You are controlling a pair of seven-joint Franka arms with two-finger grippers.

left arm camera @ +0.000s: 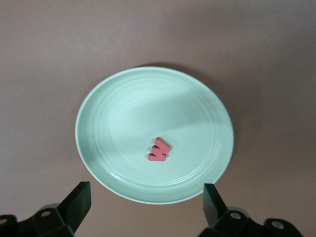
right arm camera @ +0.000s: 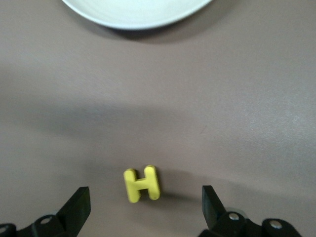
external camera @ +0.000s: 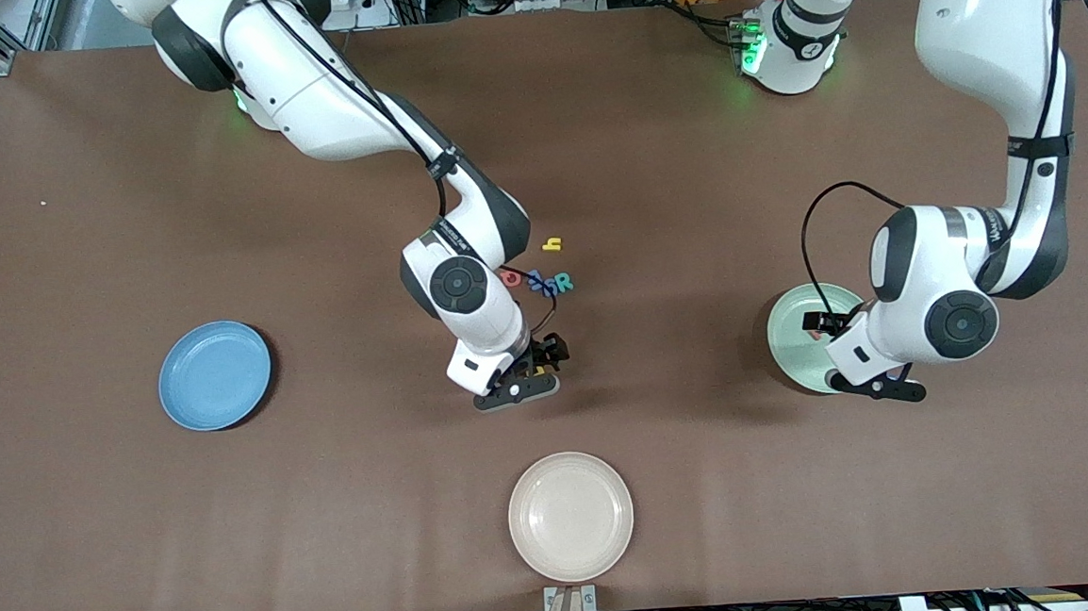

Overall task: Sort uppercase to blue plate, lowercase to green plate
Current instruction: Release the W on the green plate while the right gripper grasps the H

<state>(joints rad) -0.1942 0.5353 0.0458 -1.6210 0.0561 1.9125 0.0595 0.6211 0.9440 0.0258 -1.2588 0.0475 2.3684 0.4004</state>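
My left gripper (left arm camera: 145, 207) hangs over the green plate (left arm camera: 108, 103), fingers spread, the red w (left arm camera: 159, 149) lying in it. My right gripper (right arm camera: 143, 210) hovers spread over the yellow H (right arm camera: 142, 183) on the table; I judge the next move is to drop, pinch it and carry it to the empty blue plate (external camera: 215, 375). The remaining letters (external camera: 550, 283) cluster partly hidden under my right arm.

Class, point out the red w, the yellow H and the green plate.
red w (left arm camera: 158, 150), left wrist view, middle of the letter.
yellow H (right arm camera: 141, 183), right wrist view, its crossbar.
green plate (left arm camera: 98, 106), left wrist view, bare rim.
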